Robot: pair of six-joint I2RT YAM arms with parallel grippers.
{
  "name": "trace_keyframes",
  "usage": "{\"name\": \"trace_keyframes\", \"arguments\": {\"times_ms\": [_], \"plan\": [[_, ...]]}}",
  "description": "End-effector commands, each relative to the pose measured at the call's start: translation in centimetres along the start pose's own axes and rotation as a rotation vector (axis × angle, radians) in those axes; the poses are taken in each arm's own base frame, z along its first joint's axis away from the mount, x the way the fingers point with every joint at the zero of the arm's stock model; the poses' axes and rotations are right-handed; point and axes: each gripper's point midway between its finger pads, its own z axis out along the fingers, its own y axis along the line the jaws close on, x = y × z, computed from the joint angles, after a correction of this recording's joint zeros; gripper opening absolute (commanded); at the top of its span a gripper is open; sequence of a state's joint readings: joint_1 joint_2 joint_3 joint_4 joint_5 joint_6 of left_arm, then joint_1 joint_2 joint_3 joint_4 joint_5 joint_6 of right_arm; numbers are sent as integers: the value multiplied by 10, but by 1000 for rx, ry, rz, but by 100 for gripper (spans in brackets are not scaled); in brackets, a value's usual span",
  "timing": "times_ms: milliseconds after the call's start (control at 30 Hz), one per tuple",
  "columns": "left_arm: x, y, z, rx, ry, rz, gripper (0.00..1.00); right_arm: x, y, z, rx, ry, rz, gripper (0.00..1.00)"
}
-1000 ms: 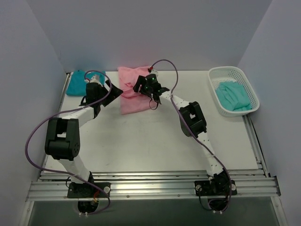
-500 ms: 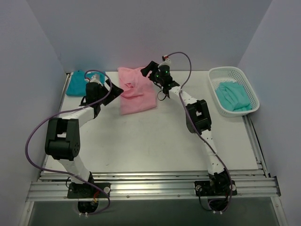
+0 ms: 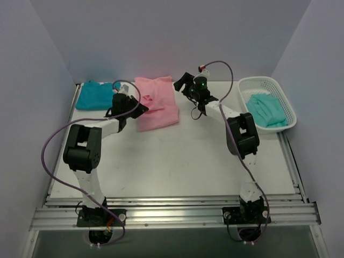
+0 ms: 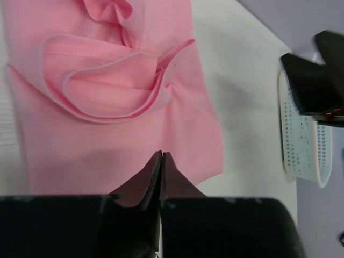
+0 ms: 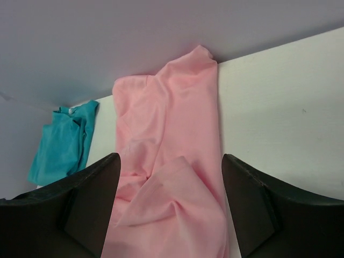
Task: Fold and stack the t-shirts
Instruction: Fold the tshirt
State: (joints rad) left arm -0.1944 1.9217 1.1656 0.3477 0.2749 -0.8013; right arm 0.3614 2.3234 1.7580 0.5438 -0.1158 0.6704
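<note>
A light pink t-shirt (image 3: 158, 103) lies loosely folded at the back middle of the table, with a rumpled fold (image 4: 107, 91) on top. My left gripper (image 3: 141, 109) sits at the shirt's left edge. Its jaws are shut (image 4: 162, 157) over the pink cloth, and no cloth is pinched. My right gripper (image 3: 183, 84) hovers open over the shirt's far right corner (image 5: 171, 161) with nothing between its fingers. A deep teal t-shirt (image 3: 97, 94) lies folded at the back left. A paler mint-teal t-shirt (image 3: 266, 109) lies in the basket.
The white mesh basket (image 3: 267, 81) stands at the back right, close to the right wall. The back wall runs just behind the pink and deep teal t-shirts (image 5: 62, 145). Purple cables loop from both arms over the table.
My left gripper has moved right onto the pink shirt's edge and shut. The right gripper has lifted off the shirt and swung right, toward the back wall.
</note>
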Motion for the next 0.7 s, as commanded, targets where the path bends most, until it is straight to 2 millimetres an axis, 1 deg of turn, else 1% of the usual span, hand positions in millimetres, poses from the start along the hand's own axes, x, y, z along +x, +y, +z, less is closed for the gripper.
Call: {"name": "trace_keyframes", "arguments": {"times_ms": [0,33,67,100,133,167,233,267,333,367,433,467,667], "plan": [[6,-37,18,65,15,59,2,-85,61,-51,-93,-191,-48,72],[15,-42,23,61,31,71,2,-85,60,-56,-86,-189,-47,72],[23,-39,30,44,49,78,2,-87,59,-63,-80,-191,-47,72],[26,-40,33,40,56,95,2,-87,58,-73,-71,-195,-46,72],[30,-45,37,41,63,105,2,-92,58,-77,-70,-207,-49,72],[36,-39,43,27,74,106,2,-100,62,-85,-71,-225,-49,72],[36,-40,51,17,74,121,2,-104,56,-90,-53,-232,-43,72],[44,-34,58,2,91,123,2,-108,57,-93,-57,-237,-30,72],[42,-32,65,-14,92,134,2,-110,56,-95,-62,-232,-23,71],[46,-26,69,-28,99,133,2,-114,56,-98,-60,-239,-20,71],[45,-21,73,-51,94,136,2,-114,52,-101,-53,-240,-20,71],[43,-19,75,-56,91,137,2,-118,52,-104,-53,-247,-17,71],[41,-8,82,-116,81,151,2,-127,45,-114,-45,-263,0,71]]}}
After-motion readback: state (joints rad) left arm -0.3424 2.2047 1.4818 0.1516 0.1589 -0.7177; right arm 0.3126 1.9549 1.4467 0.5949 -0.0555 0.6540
